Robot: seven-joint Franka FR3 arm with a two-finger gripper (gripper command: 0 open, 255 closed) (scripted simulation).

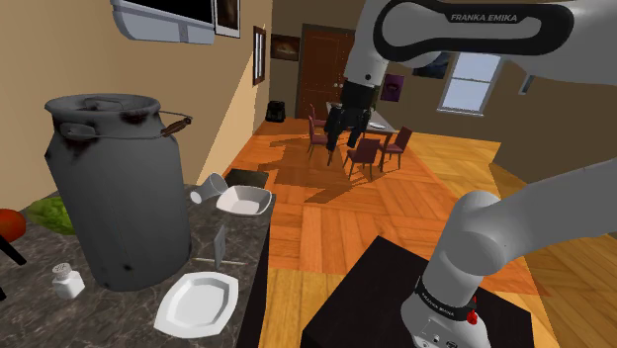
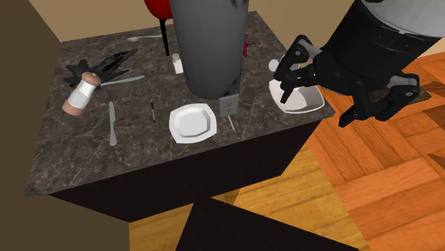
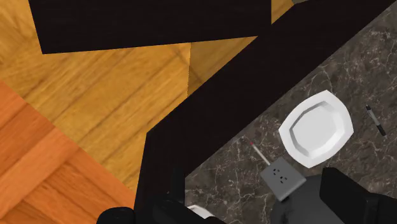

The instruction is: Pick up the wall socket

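Observation:
The wall socket [image 2: 228, 105] is a small grey square plate standing upright on its edge on the dark marble counter [image 2: 85, 164], right at the foot of a big grey milk can [image 2: 210, 43] and beside a white plate [image 2: 192, 121]. From the wrist view the socket [image 3: 281, 178] lies just ahead of one black finger [image 3: 347, 197], with the plate [image 3: 316, 127] beyond it. My gripper [image 1: 342, 140] hangs high above the counter's corner, over the white bowl [image 1: 244, 201] and the floor edge. Its fingers stand apart with nothing between them.
The milk can [image 1: 119, 188] towers over the counter's middle. A tipped cup [image 1: 210, 188], a salt shaker [image 1: 66, 282], a knife [image 2: 112, 123] and a pen [image 2: 152, 111] lie around. My black stand [image 1: 371, 297] sits on the wood floor beside the counter.

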